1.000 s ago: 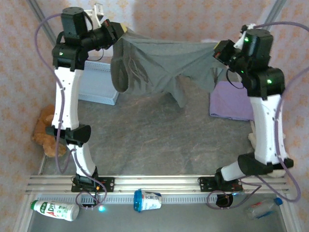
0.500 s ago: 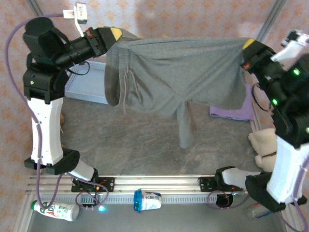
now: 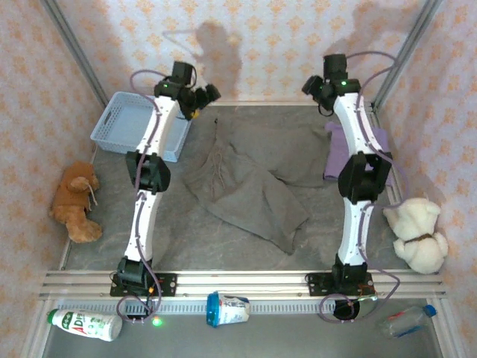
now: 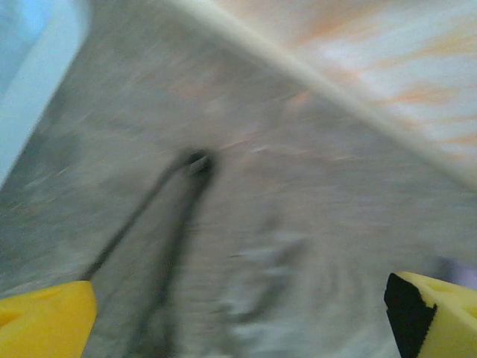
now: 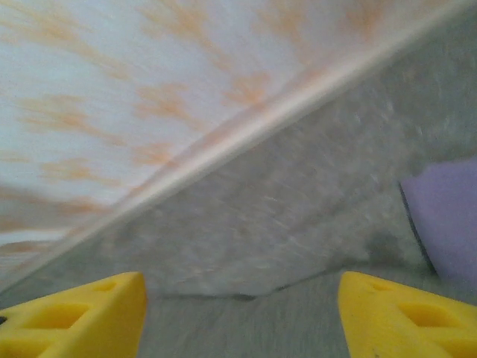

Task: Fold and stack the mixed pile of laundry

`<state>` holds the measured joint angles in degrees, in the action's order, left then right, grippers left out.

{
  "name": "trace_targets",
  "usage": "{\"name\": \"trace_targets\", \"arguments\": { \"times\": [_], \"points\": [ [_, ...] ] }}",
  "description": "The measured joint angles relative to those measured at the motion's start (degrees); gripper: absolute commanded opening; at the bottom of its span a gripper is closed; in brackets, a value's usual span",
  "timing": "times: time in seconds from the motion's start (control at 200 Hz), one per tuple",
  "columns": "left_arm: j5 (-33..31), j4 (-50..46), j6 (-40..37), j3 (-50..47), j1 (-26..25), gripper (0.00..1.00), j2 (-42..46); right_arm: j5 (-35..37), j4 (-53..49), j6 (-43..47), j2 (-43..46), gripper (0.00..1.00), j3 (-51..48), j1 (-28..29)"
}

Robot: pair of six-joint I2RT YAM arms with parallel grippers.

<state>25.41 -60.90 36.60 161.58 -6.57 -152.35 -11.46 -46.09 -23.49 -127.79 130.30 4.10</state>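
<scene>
The dull grey top (image 3: 246,190) lies spread and creased on the table's middle, one sleeve trailing toward the front. The lavender T-shirt (image 3: 334,158) lies folded at the back right, partly behind my right arm. My left gripper (image 3: 201,101) hangs open over the top's far left corner. In the left wrist view its yellow fingertips (image 4: 45,321) stand wide apart above grey cloth and a dark cord (image 4: 179,216). My right gripper (image 3: 317,88) is open near the far right corner. There the grey top's edge (image 5: 246,328) and the lavender T-shirt (image 5: 447,216) show beyond its fingertips (image 5: 406,313).
A light blue basket (image 3: 138,127) stands at the back left beside my left arm. A brown plush toy (image 3: 74,201) lies at the left edge, a cream one (image 3: 417,231) at the right. Two bottles (image 3: 86,324) and a cup (image 3: 227,309) lie before the front rail.
Both grippers have opened and let go of the grey top, which dropped from being held stretched in the air onto the table. Both arms have come down toward the table.
</scene>
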Motion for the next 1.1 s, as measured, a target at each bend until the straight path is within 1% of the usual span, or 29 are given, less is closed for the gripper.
{"name": "trace_targets", "arguments": {
  "times": [0.045,0.08,0.16,0.245,0.36,0.485,0.53,0.575,0.61,0.645,0.666,0.711,0.756,0.861,0.951,1.016,1.101],
  "points": [
    [-0.15,-0.59,-1.18,-1.36,0.04,1.0,-0.87,-0.37,-0.94,-0.04,-0.33,0.7,-2.51,-0.33],
    [-0.44,0.5,-1.55,-4.87,-0.28,1.0,2.16,-0.52,-1.05,0.0,0.5,0.7,-5.31,-0.42],
    [-0.24,3.37,-1.66,-22.14,-0.87,0.98,14.88,-0.7,-0.31,0.17,4.61,0.69,-12.68,-0.37],
    [0.66,6.51,-1.53,-36.02,-0.94,0.94,27.1,-1.44,0.66,0.17,11.06,0.67,-20.79,-0.13],
    [1.64,10.47,-2.05,-47.01,-1.05,0.89,38.03,-2.32,3.19,0.0,20.33,0.63,-30.95,0.2],
    [1.7,13.09,-3.02,-56.87,-2.89,0.84,44.04,-2.73,4.63,-0.48,27.12,0.57,-39.15,0.94],
    [1.49,13.79,-3.52,-60.35,-4.09,0.79,45.09,-2.69,4.85,-0.98,28.28,0.55,-41.24,1.55],
    [1.38,14.32,-3.93,-63.54,-5.51,0.71,45.72,-2.73,5.2,-1.57,28.98,0.53,-43.39,2.36],
    [1.36,15.21,-3.91,-66.14,-6.8,0.62,45.92,-2.71,5.55,-2.05,29.42,0.51,-45.22,3.21],
    [1.36,15.96,-3.98,-68.19,-7.98,0.48,45.92,-2.71,5.88,-2.67,29.79,0.5,-47.08,4.24],
    [1.4,16.44,-3.89,-69.24,-8.55,0.43,45.92,-2.62,6.01,-3.13,29.99,0.5,-48.19,5.03],
    [1.4,17.31,-4.17,-71.6,-9.97,0.26,45.81,-2.47,6.1,-4.15,30.16,0.49,-50.31,6.75],
    [1.38,17.94,-3.76,-73.24,-11.15,0.17,45.48,-2.29,6.21,-5.16,30.16,0.48,-51.87,8.55],
    [1.2,19.74,-4.17,-74.27,-12.31,0.14,43.12,-2.54,7.21,-7.72,30.01,0.49,-54.38,12.0],
    [-0.44,21.24,-4.46,-74.12,-12.13,0.11,39.52,-2.93,9.92,-9.16,28.7,0.51,-54.6,12.35],
    [-2.69,20.9,-5.11,-73.18,-11.8,0.11,35.87,-2.56,11.74,-9.77,26.14,0.51,-53.81,11.98],
    [-6.27,19.96,-5.66,-72.19,-11.04,0.11,31.65,-1.33,12.31,-10.27,19.93,0.51,-50.12,11.76]
  ]
}}
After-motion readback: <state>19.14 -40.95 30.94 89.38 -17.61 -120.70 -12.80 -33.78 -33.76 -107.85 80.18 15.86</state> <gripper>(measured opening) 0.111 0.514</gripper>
